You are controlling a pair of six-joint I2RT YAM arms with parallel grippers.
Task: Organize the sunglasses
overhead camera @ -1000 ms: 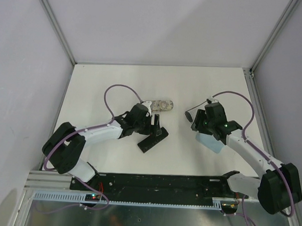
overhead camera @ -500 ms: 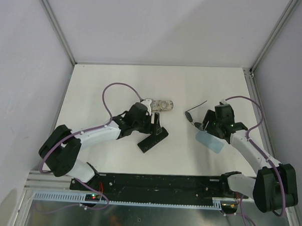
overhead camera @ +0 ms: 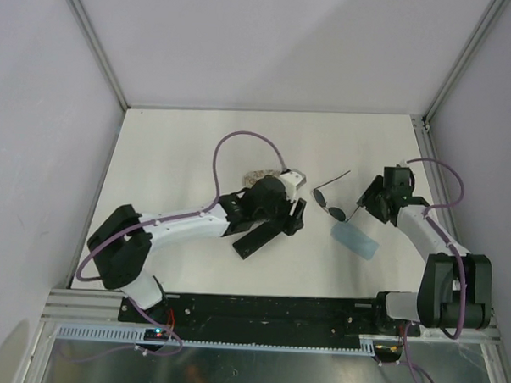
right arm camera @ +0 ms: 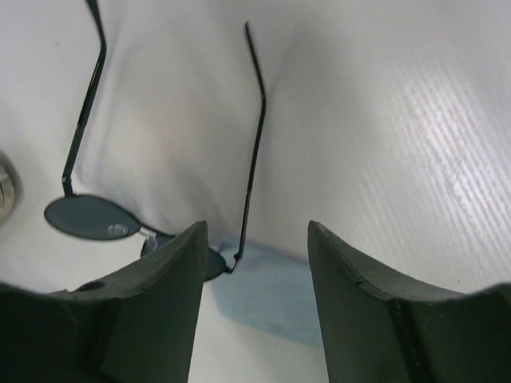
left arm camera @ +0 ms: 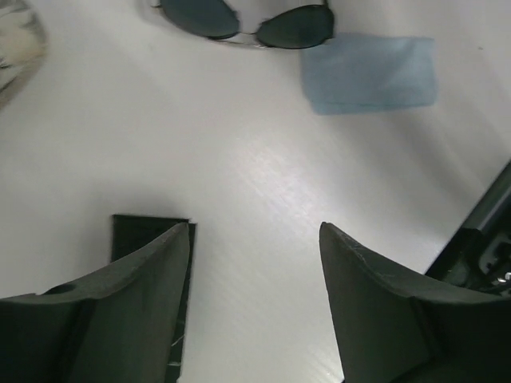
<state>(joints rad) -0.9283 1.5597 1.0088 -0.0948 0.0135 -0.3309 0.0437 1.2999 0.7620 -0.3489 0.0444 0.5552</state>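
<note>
While both arms reach over the white table (overhead camera: 181, 146), the wire-frame sunglasses (left arm camera: 294, 28) lie on it between the two grippers, temples unfolded and pointing toward 1 o'clock in the top view. The left gripper (overhead camera: 295, 217) hovers at 9 o'clock of the sunglasses; its fingers (left arm camera: 144, 279) stand apart with only bare table between them. The right gripper (right arm camera: 255, 226) sits at 3 o'clock of the sunglasses, jaws likewise apart. One thin temple runs toward the gap between its fingers, clamped by neither. A pale blue cloth (overhead camera: 355, 242) lies flat at 5 o'clock of the sunglasses, just beside the nearer lens. The black oblong case (overhead camera: 255, 240) rests at 7 o'clock of the left gripper, partly under it. The beige patterned case (overhead camera: 258, 174) shows at 11 o'clock, mostly hidden by the left arm.
</note>
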